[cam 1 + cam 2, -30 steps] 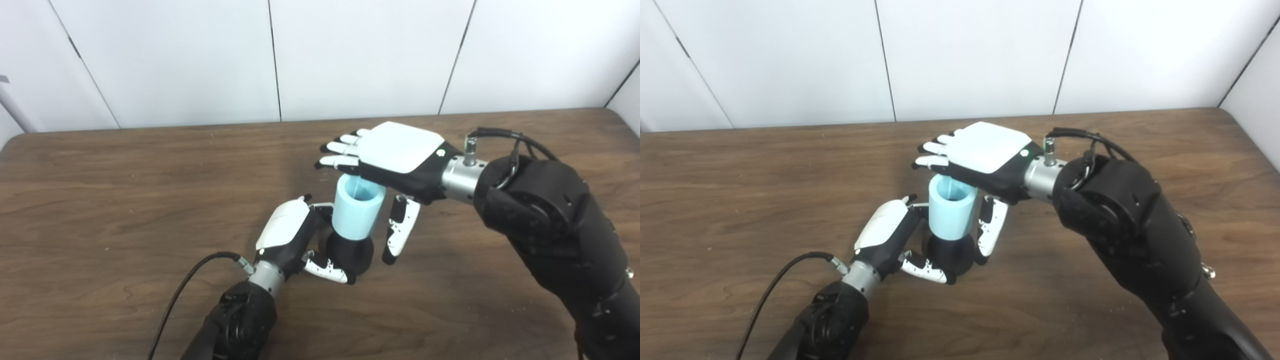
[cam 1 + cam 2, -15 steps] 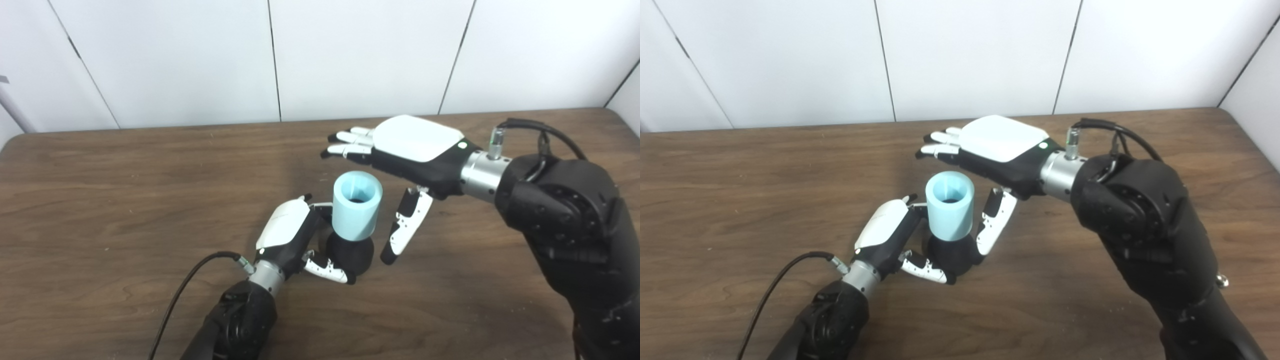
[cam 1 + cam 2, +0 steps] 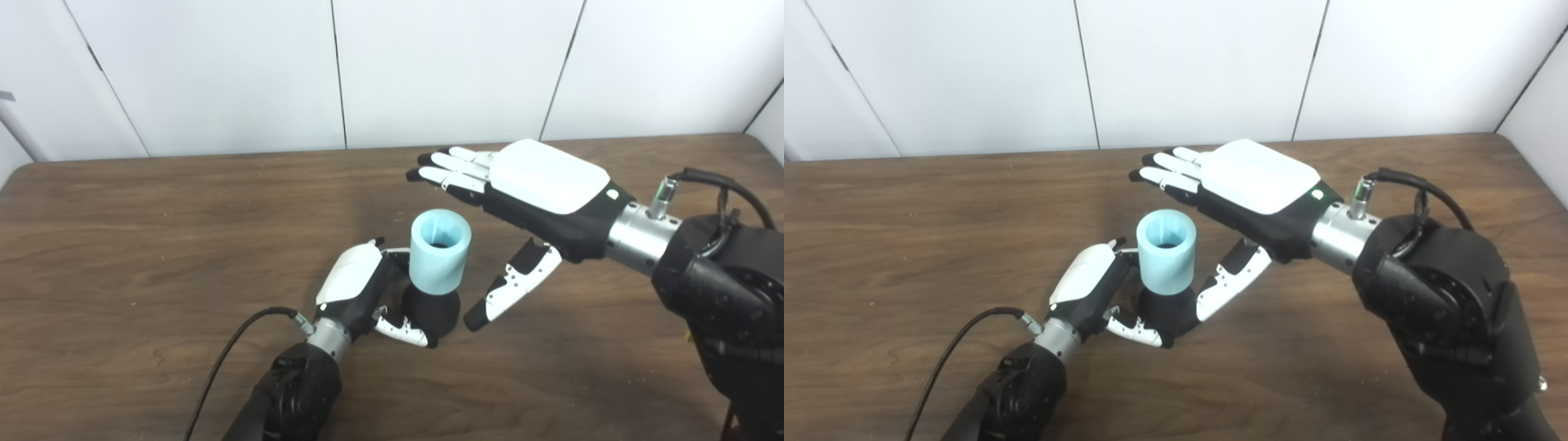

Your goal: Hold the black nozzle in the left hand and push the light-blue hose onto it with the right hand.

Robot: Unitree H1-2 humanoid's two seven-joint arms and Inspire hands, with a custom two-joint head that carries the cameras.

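The nozzle stood upright on the table, near the table's middle, and the hose, a short light-blue tube, sat upright on top of it with its open mouth facing up. The hose's lower end covered the nozzle's top, so only the black rounded base showed below it.

The left hand lay just left of the nozzle, its white back turned up. Its fingers reached behind the hose's lower part, and its thumb curled round the front of the nozzle's base, so the nozzle was clasped between them. A black cable ran from the wrist, left of the nozzle, toward the table's near edge.

The right hand hovered to the right of the hose and above it, palm down, touching neither hose nor nozzle. Its fingers were stretched out flat, side by side and close together, pointing past the hose's far rim. Its thumb hung down apart from them, the tip just right of the nozzle's base with a gap between. The hand held nothing.
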